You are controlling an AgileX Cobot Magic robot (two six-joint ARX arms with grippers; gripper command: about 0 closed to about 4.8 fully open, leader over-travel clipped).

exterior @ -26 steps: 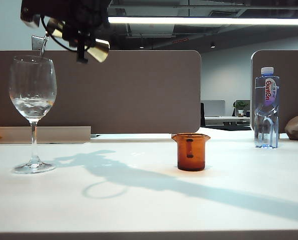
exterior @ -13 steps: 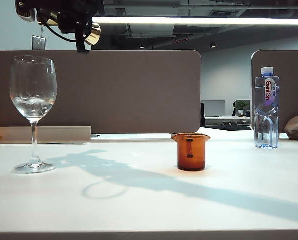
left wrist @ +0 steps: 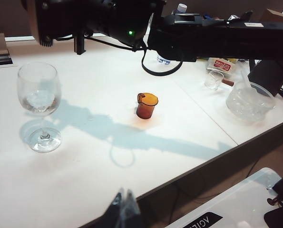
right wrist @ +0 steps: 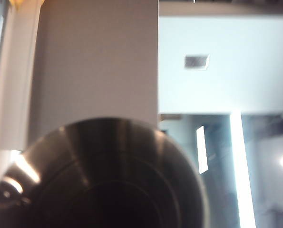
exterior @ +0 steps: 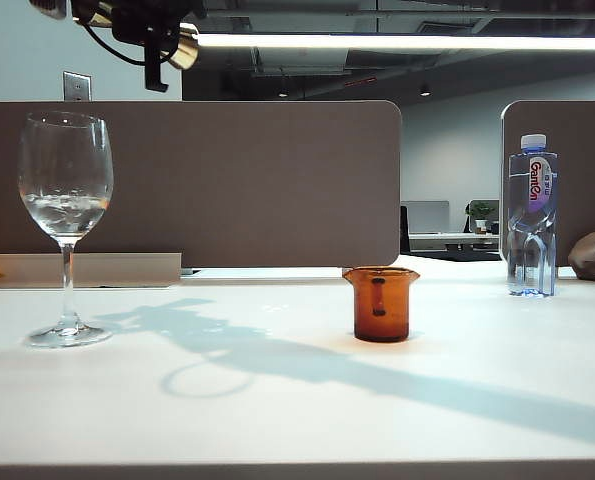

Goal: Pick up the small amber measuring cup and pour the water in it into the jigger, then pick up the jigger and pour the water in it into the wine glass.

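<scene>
1. The right gripper (exterior: 142,30) hangs at the top left of the exterior view, above and a little right of the wine glass (exterior: 65,215), partly cut off by the frame edge
2. Its jaws are clamped on the jigger (exterior: 182,45), whose gold cone sticks out to the right of the dark gripper body; the fingers themselves are hard to make out against the dark housing
3. In the right wrist view the jigger (right wrist: 96,175) fills the lower part of the picture, its open dark-reflecting mouth turned toward the camera
4. The wine glass stands upright on the white table (exterior: 297,400) at the left, with water (exterior: 65,212) in the lower part of its bowl; nothing touches it
5. The small amber measuring cup (exterior: 381,303) stands upright near the middle of the table, well apart from the glass and from both grippers
6. The left gripper (left wrist: 123,209) sits low at the near table edge in the left wrist view, its fingers close together and holding nothing
7. A plastic bottle (exterior: 532,215) with a blue label stands at the far right of the table
</scene>
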